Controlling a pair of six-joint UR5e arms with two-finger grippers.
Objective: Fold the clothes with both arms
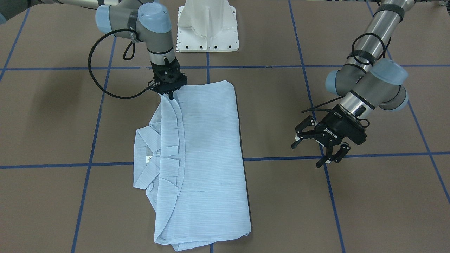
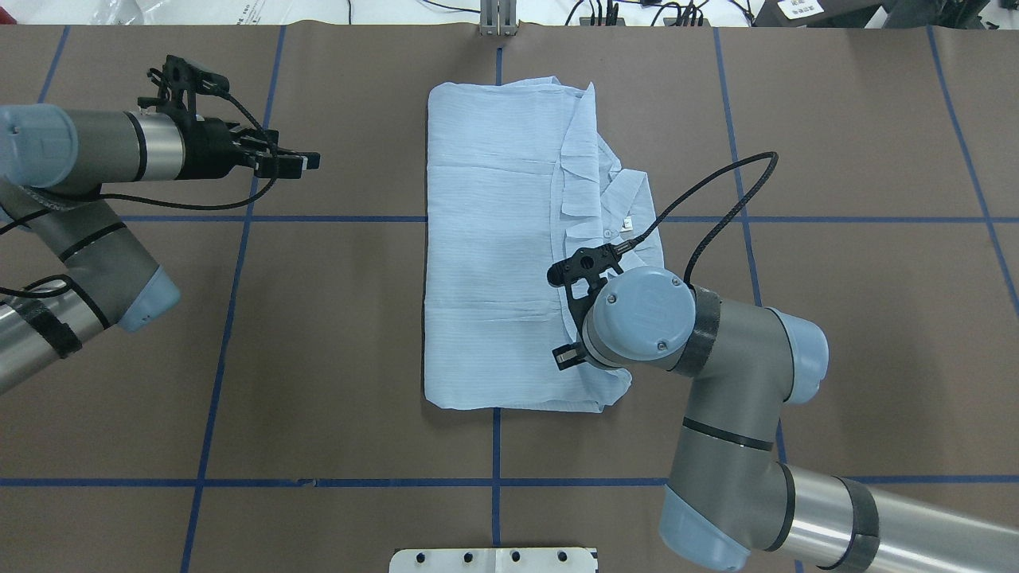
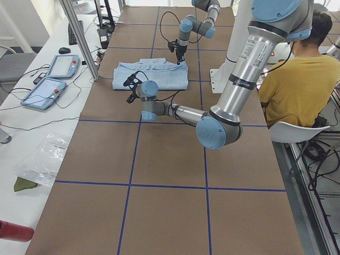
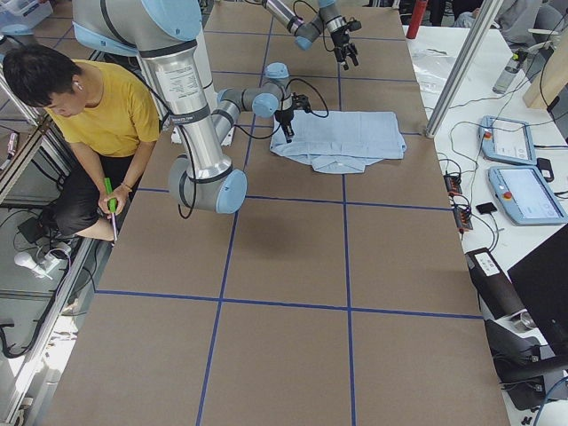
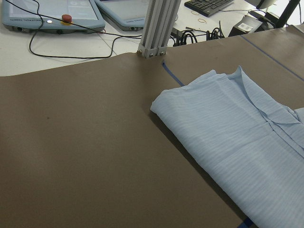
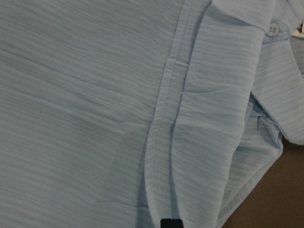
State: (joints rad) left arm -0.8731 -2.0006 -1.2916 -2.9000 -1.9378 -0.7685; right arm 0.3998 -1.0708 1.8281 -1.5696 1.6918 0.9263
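Note:
The light-blue striped shirt lies folded into a long rectangle in the middle of the table, also visible from above. Its collar and white label stick out on the robot's right side. My right gripper points straight down at the shirt's corner nearest the robot, shut on the button-placket edge. In the overhead view its fingers are hidden under the wrist. My left gripper hovers open and empty over bare table, well clear of the shirt's other long edge.
The white pedestal base stands just behind the shirt. An aluminium post rises at the table's far edge. Blue tape lines cross the brown table. A seated person in yellow is beside the robot, and teach pendants lie on a side bench.

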